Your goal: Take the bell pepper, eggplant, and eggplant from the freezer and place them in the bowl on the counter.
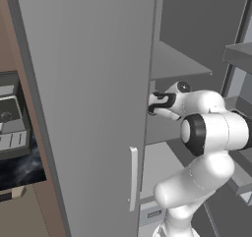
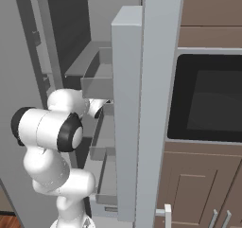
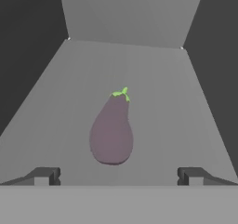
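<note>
One plump purple eggplant (image 3: 111, 132), green-stemmed

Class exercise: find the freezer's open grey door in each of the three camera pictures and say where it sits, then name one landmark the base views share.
Left base view: the freezer door covers the left and centre, white handle low on it.
Right base view: the door runs down the centre.
Hand view: no door; an eggplant lies on a grey shelf.
Shared landmark: the white arm reaching into the freezer.

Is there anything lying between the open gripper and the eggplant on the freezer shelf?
No. In the hand view, the grey shelf is bare between the gripper and the eggplant; nothing blocks the way.
</note>
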You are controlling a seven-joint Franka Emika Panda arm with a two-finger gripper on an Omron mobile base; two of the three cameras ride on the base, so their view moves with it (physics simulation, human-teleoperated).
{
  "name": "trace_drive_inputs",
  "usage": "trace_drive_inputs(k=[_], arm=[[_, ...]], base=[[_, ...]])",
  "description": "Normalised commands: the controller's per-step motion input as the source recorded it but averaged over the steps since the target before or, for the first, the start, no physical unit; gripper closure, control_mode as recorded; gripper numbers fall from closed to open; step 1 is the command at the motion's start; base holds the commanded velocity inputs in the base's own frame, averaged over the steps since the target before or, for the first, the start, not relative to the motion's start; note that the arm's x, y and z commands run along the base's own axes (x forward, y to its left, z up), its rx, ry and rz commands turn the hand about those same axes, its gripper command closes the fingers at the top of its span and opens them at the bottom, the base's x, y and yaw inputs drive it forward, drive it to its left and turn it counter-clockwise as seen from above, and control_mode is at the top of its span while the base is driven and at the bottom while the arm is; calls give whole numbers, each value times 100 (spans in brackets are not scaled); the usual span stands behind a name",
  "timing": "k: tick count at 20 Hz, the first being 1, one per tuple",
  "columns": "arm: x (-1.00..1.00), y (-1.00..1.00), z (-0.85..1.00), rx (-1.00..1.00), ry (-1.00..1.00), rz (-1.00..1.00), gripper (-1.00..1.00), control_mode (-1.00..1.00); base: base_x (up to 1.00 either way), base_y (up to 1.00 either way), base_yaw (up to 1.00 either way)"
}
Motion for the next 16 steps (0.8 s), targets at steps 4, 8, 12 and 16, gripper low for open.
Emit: trace_drive_inputs(k=[4,8,12,16], arm=[[15,0,0,0,0,0,-100,-100],[15,0,-3,0,0,0,-100,-100],[23,3,-22,0,0,0,-100,-100],[14,4,-31,0,4,0,-100,-100]], base=[[0,0,0],[0,0,0],[0,0,0],[0,0,0]])
